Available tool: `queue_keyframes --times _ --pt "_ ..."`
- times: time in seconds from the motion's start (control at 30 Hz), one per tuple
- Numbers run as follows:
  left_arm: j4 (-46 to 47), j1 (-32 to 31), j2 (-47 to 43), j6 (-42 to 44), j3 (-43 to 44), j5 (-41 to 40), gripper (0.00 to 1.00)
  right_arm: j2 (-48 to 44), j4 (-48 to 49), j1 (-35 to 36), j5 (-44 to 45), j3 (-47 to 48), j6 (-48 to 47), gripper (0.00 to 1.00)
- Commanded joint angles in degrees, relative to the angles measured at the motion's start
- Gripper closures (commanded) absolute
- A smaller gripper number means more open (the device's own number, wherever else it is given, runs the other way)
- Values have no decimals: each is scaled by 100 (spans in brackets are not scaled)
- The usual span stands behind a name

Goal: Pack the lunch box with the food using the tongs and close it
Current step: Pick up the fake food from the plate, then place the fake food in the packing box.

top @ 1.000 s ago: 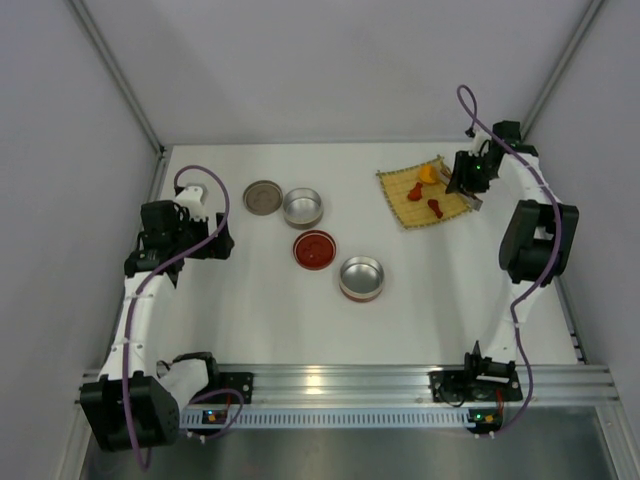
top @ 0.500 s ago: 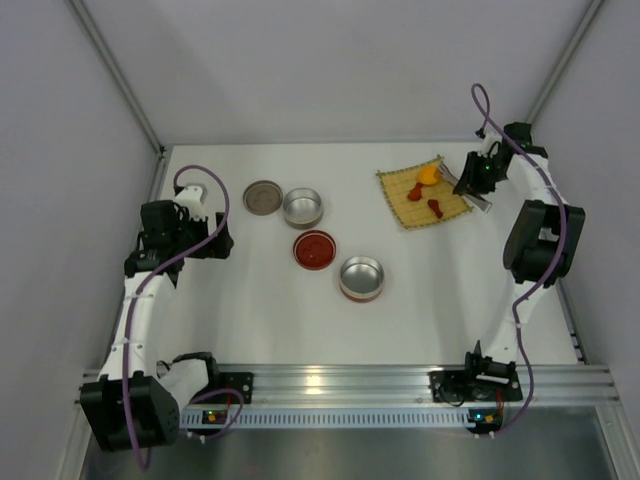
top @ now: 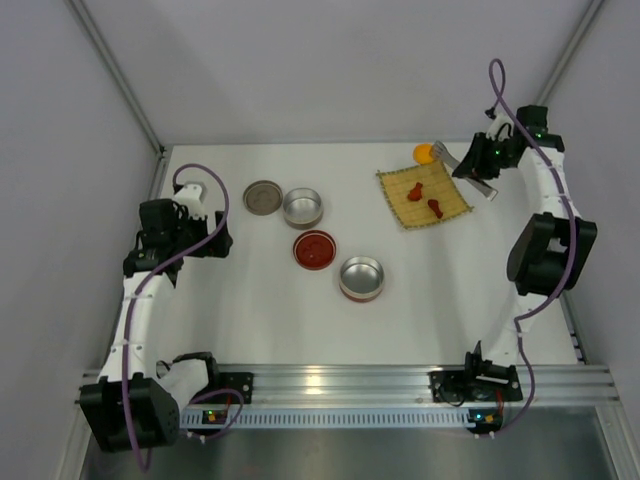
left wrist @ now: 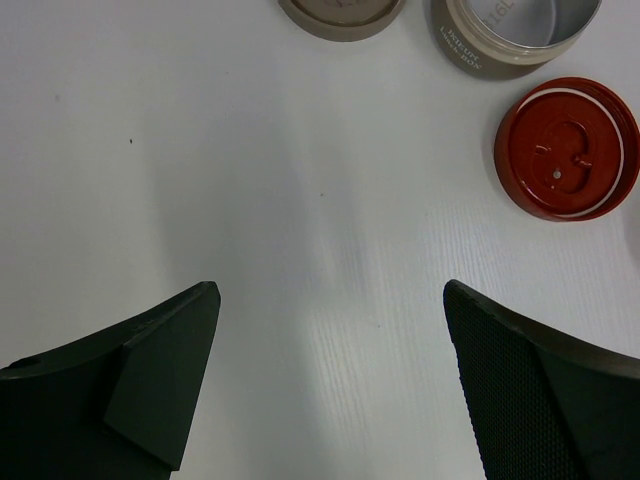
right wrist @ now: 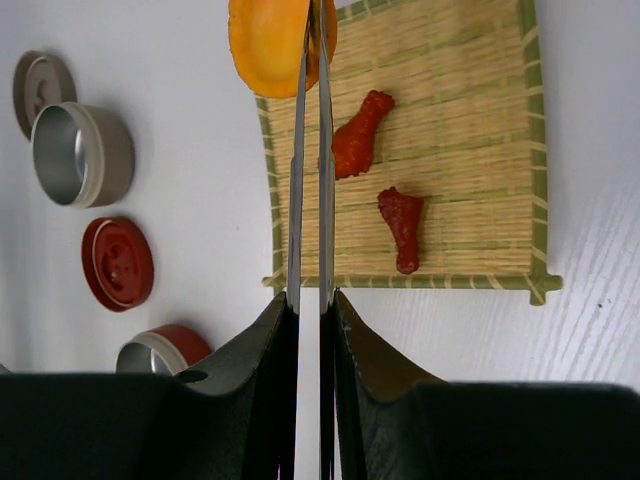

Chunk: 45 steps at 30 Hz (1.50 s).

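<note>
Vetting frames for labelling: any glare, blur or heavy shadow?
Top view: bright glare on the metal rail, table evenly lit. Left wrist: soft grey shadow on the table, red lid sharp. Right wrist: tongs slightly soft near the lens, mat crisp.

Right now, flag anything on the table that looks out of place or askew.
Nothing is spilled or damaged. The bamboo mat lies at an angle on the table. The orange piece is off the mat, seemingly pinched at the tips of the tongs held in the right gripper, which suits the packing.
</note>
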Motion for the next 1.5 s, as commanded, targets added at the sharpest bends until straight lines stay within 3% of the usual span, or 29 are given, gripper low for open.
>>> queue_keyframes --times 0.0,0.33,0.63,0.9,1.47 --pt "58 4 -53 22 280 67 2 -475 -66 348 -437 248 304 100" --pt "58 13 105 -48 325 111 2 -414 224 2315 107 564 331 100" --pt "128 13 158 -75 237 137 1 174 154 3354 564 1030 164 100" --pt "137 13 149 -110 228 111 2 728 -13 3759 811 1496 50 100" --pt "251 5 140 -145 52 76 2 1203 101 4049 811 1232 14 99"
